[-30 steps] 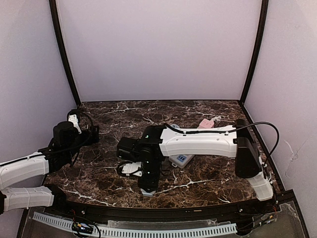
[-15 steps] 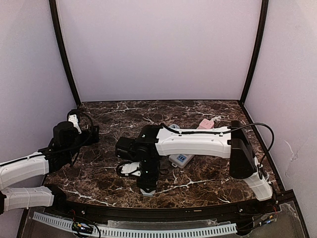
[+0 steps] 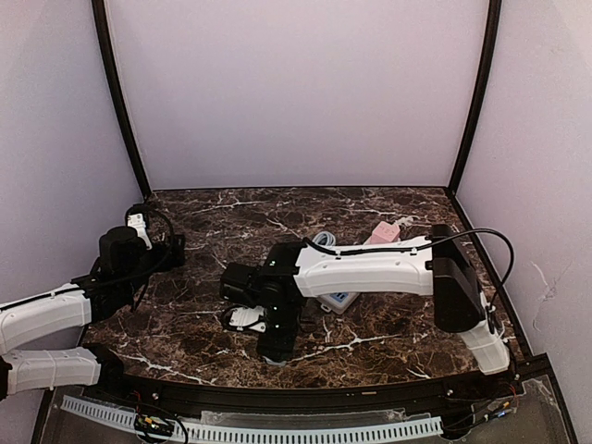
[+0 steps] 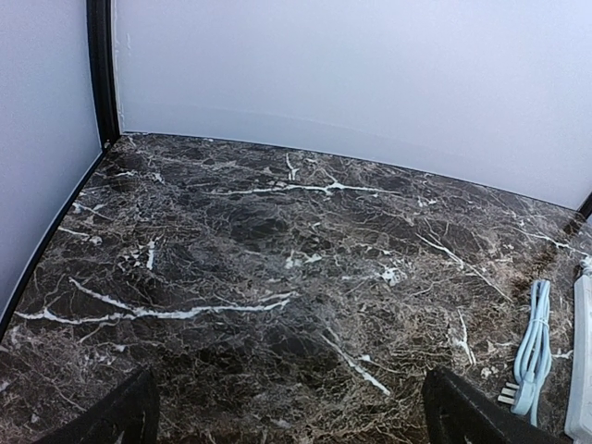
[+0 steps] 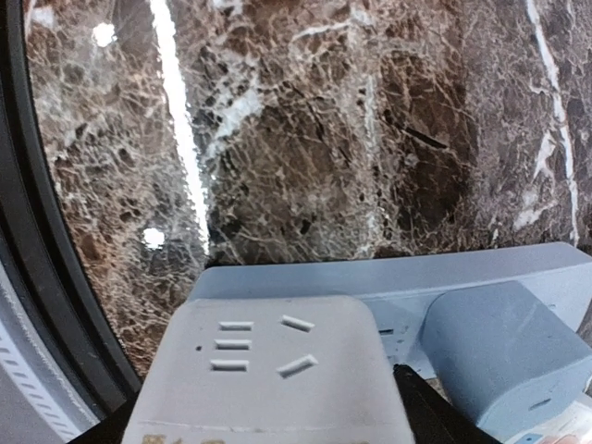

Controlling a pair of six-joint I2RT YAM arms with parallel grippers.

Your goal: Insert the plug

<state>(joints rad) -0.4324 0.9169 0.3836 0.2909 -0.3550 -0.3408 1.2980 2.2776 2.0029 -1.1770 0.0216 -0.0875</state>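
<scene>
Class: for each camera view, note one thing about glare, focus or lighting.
Top external: soft, even light, faint sheen on the marble table. Left wrist: marble sharp, its dark fingers blurred at the bottom corners. Right wrist: bright glare streak and spots on the marble; the close socket block looks soft.

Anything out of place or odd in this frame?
Nothing spilled or damaged. One oddity: the power strip sits close to the table's near rim, crossing the lower part of the right wrist view, and the light blue cable lies bundled beside it, its plug in no socket.
</scene>
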